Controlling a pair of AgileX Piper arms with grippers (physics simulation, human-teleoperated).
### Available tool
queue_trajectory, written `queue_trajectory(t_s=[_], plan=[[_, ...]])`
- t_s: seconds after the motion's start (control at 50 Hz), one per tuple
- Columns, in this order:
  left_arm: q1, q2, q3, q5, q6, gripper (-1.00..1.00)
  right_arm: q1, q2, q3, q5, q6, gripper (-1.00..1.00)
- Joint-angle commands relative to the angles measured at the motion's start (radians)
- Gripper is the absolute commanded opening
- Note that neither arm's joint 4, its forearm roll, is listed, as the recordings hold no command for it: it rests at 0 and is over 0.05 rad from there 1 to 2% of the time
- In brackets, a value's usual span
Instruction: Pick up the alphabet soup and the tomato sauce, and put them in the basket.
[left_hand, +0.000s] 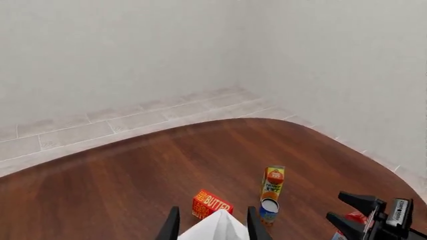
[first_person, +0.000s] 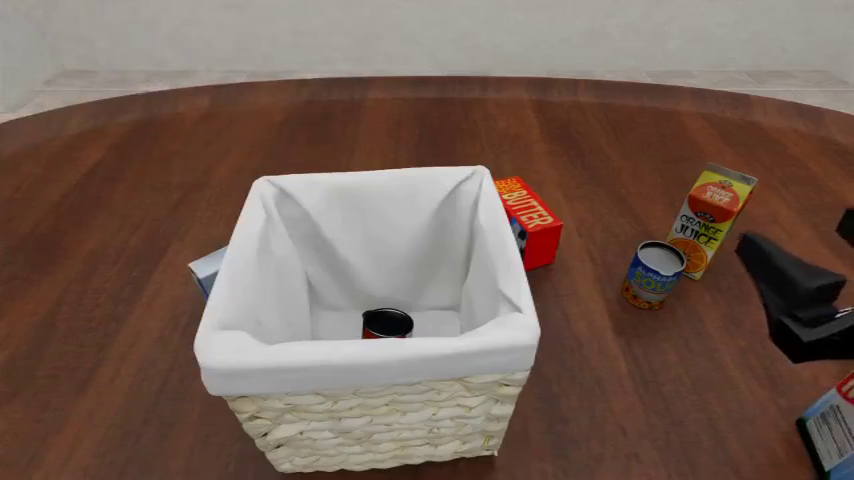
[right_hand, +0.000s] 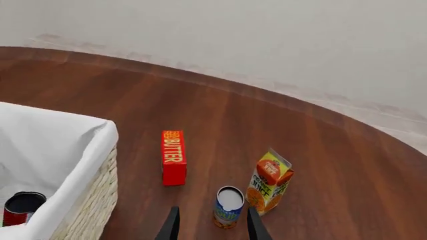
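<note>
— So, where do the two cans stand?

— The tomato sauce (first_person: 387, 323) sits upright on the floor of the basket (first_person: 307, 375), near the wall closest to the arms, its dark top facing up. The alphabet soup (first_person: 653, 274) is out on the table (first_person: 134, 180), also upright, long axis vertical, pale top up. It stands just beside the orange juice carton (first_person: 714, 219), on the carton's near side.

— And between soup and basket?

— The butter box (first_person: 529, 221), lying a clear gap to the right of the basket. A grey-blue box (first_person: 207, 270) peeks out at the basket's left side.

— The grippers?

— The right gripper (right_hand: 212, 225) hangs above the table with its two fingers spread apart and nothing between them; the soup can shows right in the gap, farther along. The left gripper (left_hand: 212, 225) is likewise spread, holding nothing, over the basket's white cloth, which shows between its fingertips.
</note>
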Motion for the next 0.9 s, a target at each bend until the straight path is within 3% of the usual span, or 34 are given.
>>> queue_trajectory(t_s=[0.02, 0.48, 0.68, 0.9], plan=[[-0.006, -0.002, -0.011, 0.0, 0.002, 1.0, 0.014, 0.093, -0.036, 0.002, -0.025, 1.0], [-0.015, 0.022, -0.03, -0.006, 0.011, 1.0, 0.003, 0.258, -0.086, -0.004, -0.083, 1.0], [-0.015, 0.027, -0.031, -0.005, 0.011, 1.0, -0.031, 0.363, -0.089, -0.053, -0.068, 1.0], [-0.013, 0.021, -0.029, 0.001, 0.012, 1.0, -0.073, 0.437, -0.099, -0.103, -0.097, 1.0]])
